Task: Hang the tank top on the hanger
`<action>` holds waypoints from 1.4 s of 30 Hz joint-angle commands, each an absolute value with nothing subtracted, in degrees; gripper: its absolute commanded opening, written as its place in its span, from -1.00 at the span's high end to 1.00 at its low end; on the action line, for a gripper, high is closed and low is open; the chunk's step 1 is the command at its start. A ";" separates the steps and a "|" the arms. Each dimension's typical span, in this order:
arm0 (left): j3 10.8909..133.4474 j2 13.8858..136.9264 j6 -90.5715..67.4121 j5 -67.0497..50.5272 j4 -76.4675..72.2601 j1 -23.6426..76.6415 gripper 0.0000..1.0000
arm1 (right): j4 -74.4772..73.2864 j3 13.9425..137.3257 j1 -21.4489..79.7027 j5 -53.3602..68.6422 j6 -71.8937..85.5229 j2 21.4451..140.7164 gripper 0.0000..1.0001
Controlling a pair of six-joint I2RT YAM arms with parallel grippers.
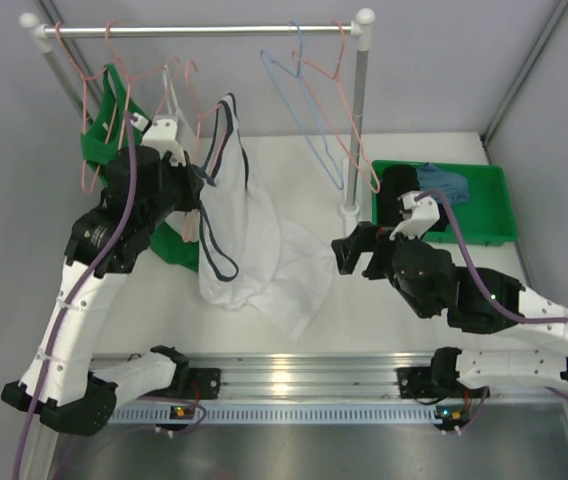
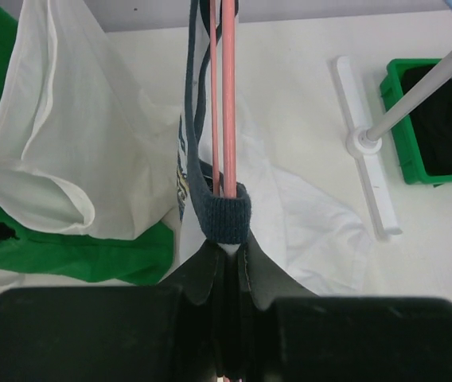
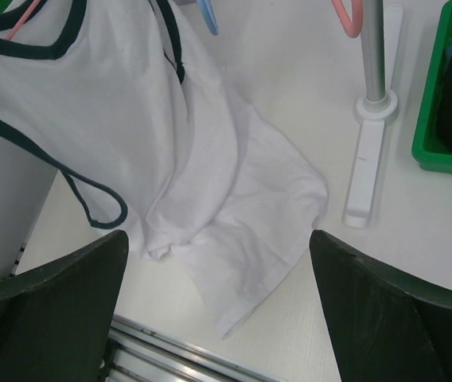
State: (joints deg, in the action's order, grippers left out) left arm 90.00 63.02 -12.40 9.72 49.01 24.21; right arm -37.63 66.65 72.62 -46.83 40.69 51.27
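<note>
My left gripper (image 2: 230,251) is shut on the pink wire hanger (image 2: 228,95), held up in front of the rack (image 1: 202,195). A navy-trimmed strap (image 2: 226,211) of the tank top loops over the wire just beyond my fingertips. The white tank top (image 1: 244,230) hangs from there, and its lower part lies spread on the table (image 3: 234,199). My right gripper (image 3: 218,239) is open and empty. It hovers over the table to the right of the tank top's hem (image 1: 354,255).
The clothes rack rail (image 1: 204,30) carries more pink hangers and a light blue hanger (image 1: 304,100). A green top (image 1: 104,130) and a plain white top (image 2: 59,143) hang at left. The rack's post and foot (image 3: 365,175) stand beside a green bin (image 1: 464,205) of dark clothes.
</note>
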 commanded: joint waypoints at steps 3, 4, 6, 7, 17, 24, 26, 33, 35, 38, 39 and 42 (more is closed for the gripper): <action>97.11 64.86 -9.75 4.13 39.90 19.96 1.00 | -37.88 68.20 72.77 -47.90 40.08 51.24 -0.93; 97.73 65.21 -9.58 3.52 39.82 19.34 1.00 | -37.88 68.46 72.77 -47.90 39.99 51.33 -0.93; 99.05 66.35 -9.41 2.82 39.64 17.24 1.00 | -37.79 68.73 72.69 -47.81 39.73 51.68 -0.93; 100.53 66.88 -9.40 1.77 39.73 16.36 1.00 | -37.88 68.90 72.77 -47.81 39.73 51.94 -0.93; 106.87 72.33 -11.16 -7.73 38.06 6.95 1.00 | -38.23 69.61 72.77 -47.37 39.11 53.00 -0.93; 112.14 77.33 -12.92 -16.07 37.88 -0.95 1.00 | -38.67 70.40 72.77 -47.11 38.93 53.70 -0.93; 112.50 78.22 -13.27 -17.48 38.06 -1.58 1.00 | -38.76 70.49 72.86 -47.11 38.85 53.70 -0.93; 108.38 79.80 -13.01 -19.51 38.06 -1.76 1.00 | -38.50 69.79 72.69 -46.85 39.20 53.88 -0.94; 106.71 79.54 -12.92 -19.43 37.45 -1.76 1.00 | -38.32 69.52 72.77 -46.67 39.29 53.96 -0.94; 103.02 78.14 -12.75 -17.93 36.48 -1.76 1.00 | -38.32 69.08 72.86 -46.50 39.46 54.05 -0.94; 102.05 77.96 -12.66 -17.93 36.30 -1.76 1.00 | -38.32 68.82 72.77 -46.41 39.46 54.05 -0.94; 100.90 77.52 -12.57 -18.19 36.39 -1.84 1.00 | -38.15 68.21 72.77 -46.32 39.73 53.70 -0.95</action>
State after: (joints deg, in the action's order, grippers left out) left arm 101.78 80.09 -12.49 -17.54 40.73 -1.48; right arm -39.00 67.61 72.62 -46.41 40.03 53.91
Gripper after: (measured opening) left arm 0.088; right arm 0.974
